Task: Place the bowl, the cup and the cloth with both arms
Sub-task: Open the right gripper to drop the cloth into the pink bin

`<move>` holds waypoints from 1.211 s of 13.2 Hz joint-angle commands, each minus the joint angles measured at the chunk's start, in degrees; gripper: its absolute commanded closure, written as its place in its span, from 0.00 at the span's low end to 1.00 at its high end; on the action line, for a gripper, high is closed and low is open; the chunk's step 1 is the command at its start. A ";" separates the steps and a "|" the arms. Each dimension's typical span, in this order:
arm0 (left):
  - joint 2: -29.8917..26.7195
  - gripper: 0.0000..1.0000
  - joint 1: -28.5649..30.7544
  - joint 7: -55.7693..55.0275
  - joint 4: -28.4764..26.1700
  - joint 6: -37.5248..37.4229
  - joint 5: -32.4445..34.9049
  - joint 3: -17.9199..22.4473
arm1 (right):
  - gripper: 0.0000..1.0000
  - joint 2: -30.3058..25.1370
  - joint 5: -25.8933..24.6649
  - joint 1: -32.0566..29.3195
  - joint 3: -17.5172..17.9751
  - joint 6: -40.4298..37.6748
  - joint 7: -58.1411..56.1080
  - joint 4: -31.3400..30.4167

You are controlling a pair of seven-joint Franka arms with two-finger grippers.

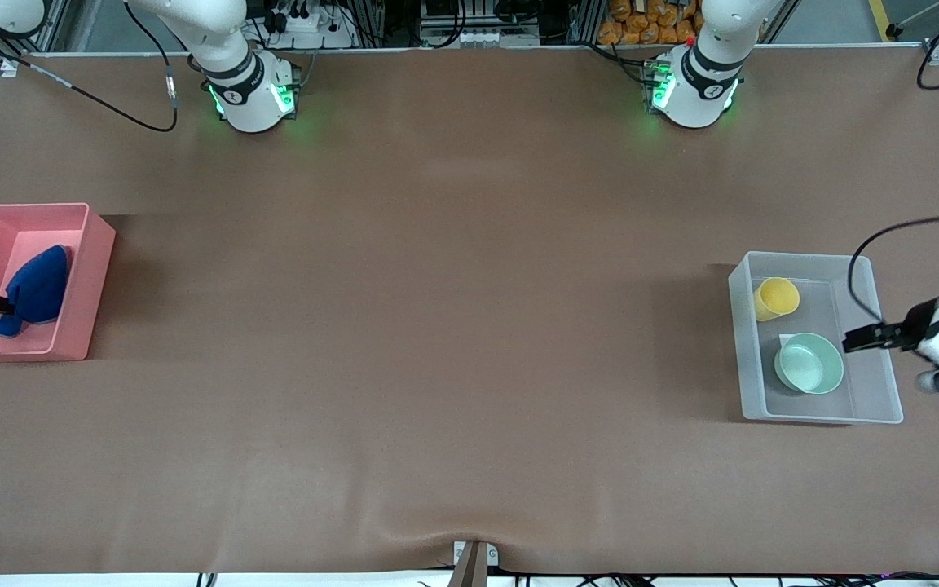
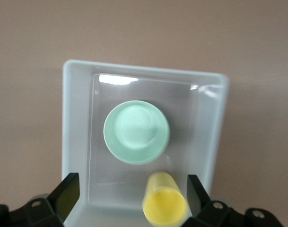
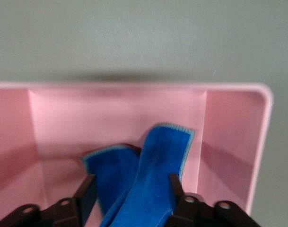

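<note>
The pale green bowl [image 1: 808, 364] and the yellow cup [image 1: 776, 297] sit apart in a clear plastic bin [image 1: 873, 408] at the left arm's end of the table, the bowl nearer to the front camera. My left gripper [image 1: 851, 342] is open and empty over this bin; in the left wrist view the cup [image 2: 163, 202] is close to one fingertip [image 2: 195, 189] and the bowl [image 2: 136, 131] is clear of them. The blue cloth [image 1: 36, 290] lies crumpled in a pink bin [image 1: 70, 346] at the right arm's end. My right gripper [image 3: 130, 187] is open over it, with the cloth [image 3: 153, 179] between the fingers.
Brown table covering [image 1: 453, 310] spans between the two bins. The arms' green-lit bases [image 1: 253, 98] stand along the edge farthest from the front camera. A small bracket [image 1: 473, 558] sits at the nearest table edge.
</note>
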 commanded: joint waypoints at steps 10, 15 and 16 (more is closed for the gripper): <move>-16.83 0.00 0.13 -0.51 6.45 -12.54 -11.79 -2.96 | 0.00 -21.16 4.61 24.87 0.99 -22.97 27.50 -1.09; -21.21 0.00 -26.68 0.46 5.58 -12.63 -16.34 22.97 | 0.00 -29.86 8.83 27.98 0.90 -30.97 31.40 -1.71; -21.83 0.00 -31.81 0.46 4.70 -12.63 -18.10 28.45 | 0.00 -31.44 8.92 28.15 0.90 -32.29 31.40 -1.71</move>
